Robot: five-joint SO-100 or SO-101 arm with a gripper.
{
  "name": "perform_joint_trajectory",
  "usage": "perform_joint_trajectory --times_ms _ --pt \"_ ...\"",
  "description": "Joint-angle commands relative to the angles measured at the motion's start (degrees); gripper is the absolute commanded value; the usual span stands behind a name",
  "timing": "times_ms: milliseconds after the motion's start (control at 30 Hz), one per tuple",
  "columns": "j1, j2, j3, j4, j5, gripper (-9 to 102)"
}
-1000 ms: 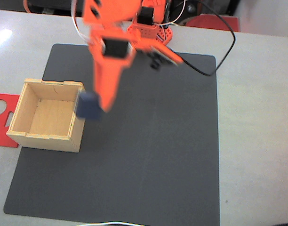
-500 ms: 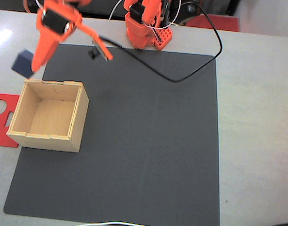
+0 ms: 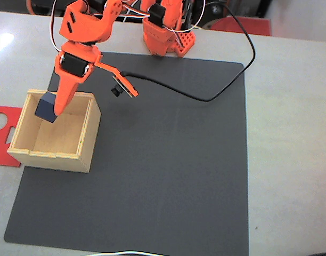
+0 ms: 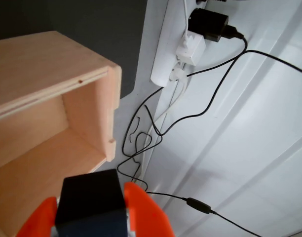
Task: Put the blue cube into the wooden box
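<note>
The cube (image 3: pixel 46 108) is gripped in the closed orange claw (image 3: pixel 52 110) and held over the box (image 3: pixel 87 140), near its 11 o'clock corner, on the mat (image 3: pixel 179 170) in the fixed view.

Cube (image 3: pixel 46 108): small, dark navy, matte; held aloft, tilted, over box's 11 o'clock corner in fixed view. Wrist view: cube (image 4: pixel 92 203) at bottom edge, above box floor.
Box (image 3: pixel 55 131): square, light plywood, thin walls, open top, upright, at 9 o'clock on worktop.
</note>
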Motion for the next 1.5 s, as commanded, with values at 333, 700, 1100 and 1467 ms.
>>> perform_joint_trajectory --times_ms 333,700,1100,1467 --pt "13.2 -12.0 -14.0 9.3 13.4 0" --pt "10.9 -18.7 -25.0 13.5 13.5 0" --pt "2.4 -31.7 -39.7 16.6 12.6 0" --pt "2.1 -38.8 -39.3 13.9 12.1 1"
